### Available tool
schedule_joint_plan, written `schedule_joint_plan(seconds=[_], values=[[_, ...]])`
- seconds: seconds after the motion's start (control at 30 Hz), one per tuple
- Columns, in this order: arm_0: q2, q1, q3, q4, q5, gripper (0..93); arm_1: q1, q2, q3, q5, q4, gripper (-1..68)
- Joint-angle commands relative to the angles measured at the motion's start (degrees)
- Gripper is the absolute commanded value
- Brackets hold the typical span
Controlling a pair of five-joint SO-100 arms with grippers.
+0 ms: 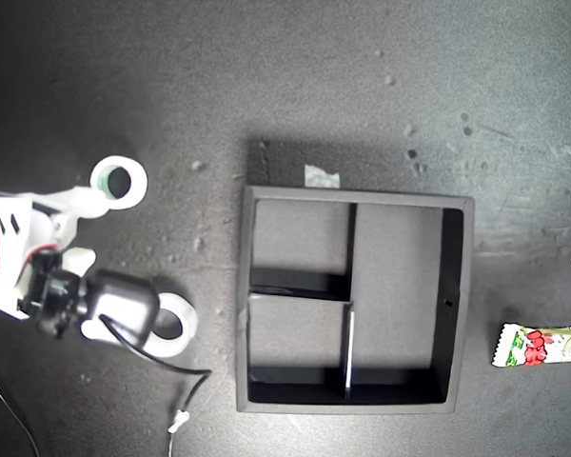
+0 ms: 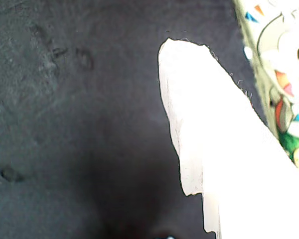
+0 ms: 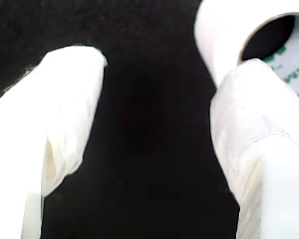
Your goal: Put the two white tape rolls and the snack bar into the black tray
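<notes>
The black tray (image 1: 460,305) lies mid-table with nothing in its compartments. Two white tape rolls sit at the exterior view's left. The roll with the greenish inner rim (image 1: 119,181) (image 3: 222,37) touches one finger of my second gripper (image 1: 80,229) (image 3: 159,74), which is open and holds nothing. The other roll (image 1: 179,326) lies partly under that arm's black camera. The snack bar (image 1: 542,345) (image 2: 284,74) lies at the exterior view's right. Beside it, only one white finger (image 2: 209,129) of my first gripper shows, and its other jaw is hidden.
A small torn tape scrap (image 1: 322,176) lies just behind the tray's far wall. A black cable (image 1: 186,386) trails from the second arm toward the table's front edge. Dark tabletop surrounds the tray.
</notes>
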Motion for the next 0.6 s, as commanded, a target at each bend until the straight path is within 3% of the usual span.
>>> schedule_joint_plan(seconds=[0.0, 0.23, 0.57], values=[[-2.0, -1.5, -3.5, -1.0, 2.2, 17.4, -0.9, 0.1, 0.3, 0.4, -1.8, 23.0], [-4.3, -4.5, -3.7, -1.8, 4.9, 17.5, -2.1, 0.1, 1.4, 0.7, -2.5, 21.6], [-9.6, -4.7, -4.1, -5.8, 6.2, 17.8, -2.0, 0.1, 2.4, 0.7, -2.5, 21.7]])
